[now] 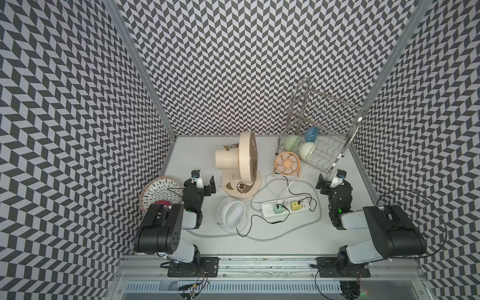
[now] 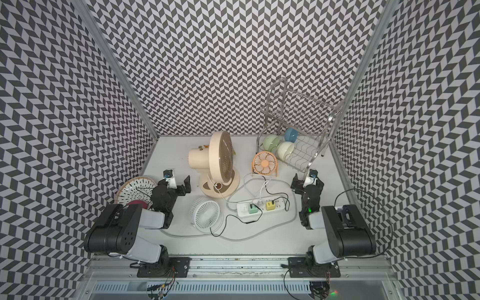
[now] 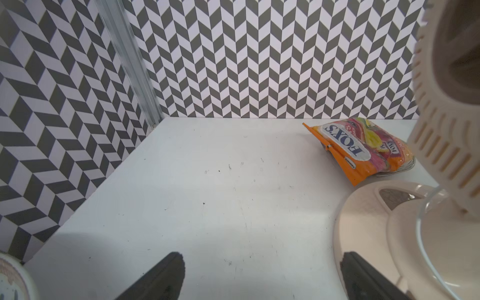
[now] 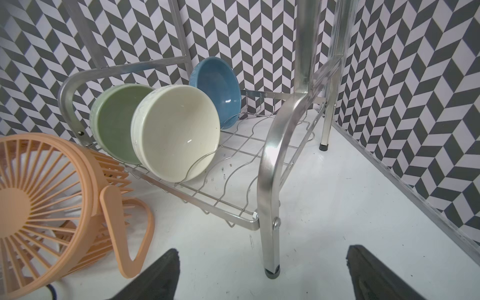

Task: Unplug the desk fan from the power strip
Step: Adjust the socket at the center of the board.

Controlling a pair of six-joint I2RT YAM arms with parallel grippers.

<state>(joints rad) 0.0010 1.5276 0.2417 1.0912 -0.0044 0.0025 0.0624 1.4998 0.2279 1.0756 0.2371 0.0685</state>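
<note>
The left arm (image 1: 166, 223) and right arm (image 1: 384, 228) are folded low. The left gripper (image 3: 262, 259) and right gripper (image 4: 263, 254) are spread wide, empty.

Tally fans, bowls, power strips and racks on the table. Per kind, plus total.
Fans: 3 (beige fan, orange fan, white fan)
Bowls: 3 (green bowl, cream bowl, blue bowl)
Power strip: 1
Rack: 1
Total: 8

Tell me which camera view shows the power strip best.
The top views: both show the power strip whole and unobstructed, from above. Neither wrist view shows it at all.
</note>
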